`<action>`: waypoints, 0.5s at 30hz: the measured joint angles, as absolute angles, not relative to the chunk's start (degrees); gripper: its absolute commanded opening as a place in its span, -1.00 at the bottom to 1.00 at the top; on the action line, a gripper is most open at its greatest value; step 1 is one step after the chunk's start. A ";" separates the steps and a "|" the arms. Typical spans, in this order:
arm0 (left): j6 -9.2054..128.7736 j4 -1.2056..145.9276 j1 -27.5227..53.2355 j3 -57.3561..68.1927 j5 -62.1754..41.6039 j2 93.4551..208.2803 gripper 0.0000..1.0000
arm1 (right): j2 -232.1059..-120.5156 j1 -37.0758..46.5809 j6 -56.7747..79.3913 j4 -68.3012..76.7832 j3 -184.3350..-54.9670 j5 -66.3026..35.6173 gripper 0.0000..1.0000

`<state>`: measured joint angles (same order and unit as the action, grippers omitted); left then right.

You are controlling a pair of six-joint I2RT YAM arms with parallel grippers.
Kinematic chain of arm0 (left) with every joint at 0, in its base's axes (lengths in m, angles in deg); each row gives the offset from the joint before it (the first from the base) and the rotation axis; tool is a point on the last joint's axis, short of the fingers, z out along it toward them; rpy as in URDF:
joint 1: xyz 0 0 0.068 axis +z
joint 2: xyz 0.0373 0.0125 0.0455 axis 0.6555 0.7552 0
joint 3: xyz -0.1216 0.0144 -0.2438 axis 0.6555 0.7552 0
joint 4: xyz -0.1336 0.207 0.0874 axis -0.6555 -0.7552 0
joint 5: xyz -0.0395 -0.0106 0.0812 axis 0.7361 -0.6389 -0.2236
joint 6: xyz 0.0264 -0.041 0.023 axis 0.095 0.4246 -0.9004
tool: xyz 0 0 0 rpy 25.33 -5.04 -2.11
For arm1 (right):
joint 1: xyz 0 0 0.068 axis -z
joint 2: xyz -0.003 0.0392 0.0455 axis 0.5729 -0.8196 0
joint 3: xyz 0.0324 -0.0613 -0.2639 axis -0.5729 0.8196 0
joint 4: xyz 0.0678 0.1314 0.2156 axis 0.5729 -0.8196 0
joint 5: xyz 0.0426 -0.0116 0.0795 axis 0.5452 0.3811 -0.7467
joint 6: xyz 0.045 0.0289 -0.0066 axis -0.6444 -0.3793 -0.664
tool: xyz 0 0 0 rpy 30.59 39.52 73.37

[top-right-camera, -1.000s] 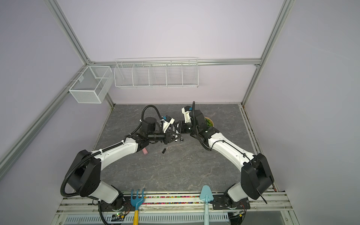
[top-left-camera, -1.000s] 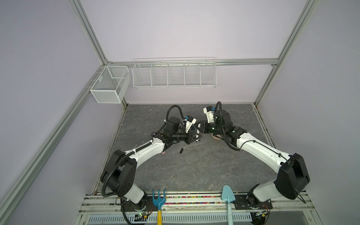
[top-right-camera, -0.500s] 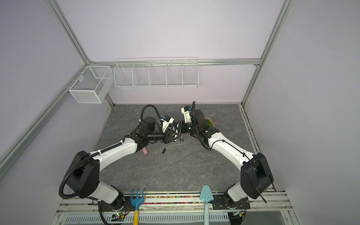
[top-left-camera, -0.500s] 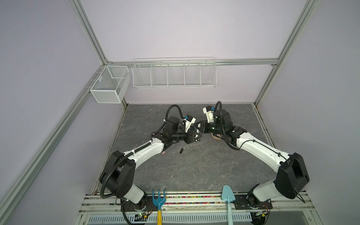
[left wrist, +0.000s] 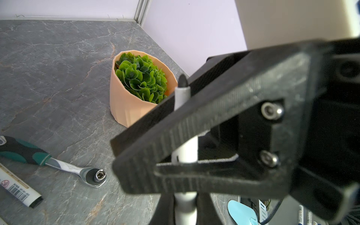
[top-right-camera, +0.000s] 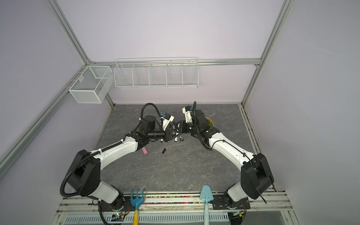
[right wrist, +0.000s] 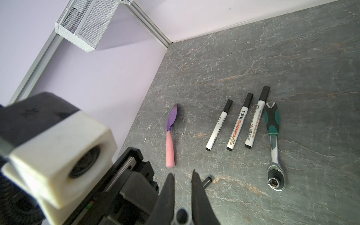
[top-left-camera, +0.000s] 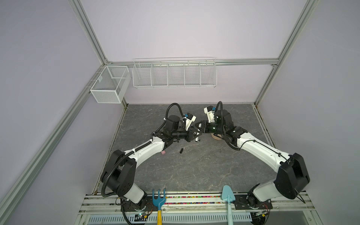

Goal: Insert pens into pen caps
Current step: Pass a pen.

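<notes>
Over the middle of the table my left gripper [top-left-camera: 198, 134] and right gripper [top-left-camera: 196, 125] meet tip to tip. A white pen [left wrist: 182, 93] with a bare black tip sits between the left gripper's [left wrist: 185, 196] shut fingers. It passes behind a right finger [left wrist: 194, 136]. In the right wrist view that pen [right wrist: 182, 216] shows end-on, low between the fingers of my right gripper [right wrist: 182, 175], which is shut on it. One loose pen cap [top-left-camera: 181, 150] [right wrist: 206, 181] lies on the table. Three pens [right wrist: 239, 122] with long black ends lie side by side.
A green-handled ratchet wrench [right wrist: 272, 136] lies beside the pens. A peach plant pot [left wrist: 132, 109] stands behind the right gripper. A pink and purple spatula [right wrist: 170, 136] lies near the left arm. Wire baskets [top-left-camera: 174, 75] hang on the back wall. A blue fork [top-left-camera: 158, 198] and trowel [top-left-camera: 227, 194] stand at the front edge.
</notes>
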<state>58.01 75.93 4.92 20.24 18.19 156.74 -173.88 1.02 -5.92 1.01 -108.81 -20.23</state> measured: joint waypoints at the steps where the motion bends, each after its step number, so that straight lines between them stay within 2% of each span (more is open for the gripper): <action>1: 58.20 76.08 4.92 20.26 17.67 156.69 -1.00 | -173.86 1.04 -6.01 1.03 -108.81 -20.38 -0.08; 3: 58.97 76.85 4.95 20.90 15.09 156.52 -1.00 | -173.86 1.04 -5.70 0.96 -108.81 -20.75 0.24; 5: 60.89 78.11 5.89 23.17 11.22 155.47 -1.00 | -173.51 0.80 -4.96 0.39 -108.61 -20.51 0.33; 11: 68.74 79.38 15.81 34.82 -5.59 146.18 -1.00 | -172.09 -2.98 0.86 -7.80 -107.56 -16.32 0.30; 15: 70.64 76.39 16.73 37.11 -18.53 138.09 -1.00 | -178.91 -7.22 5.14 -15.02 -109.81 -17.30 0.22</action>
<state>70.64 76.39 16.73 37.11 -18.53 138.09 -178.91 -7.22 5.14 -15.02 -109.81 -17.30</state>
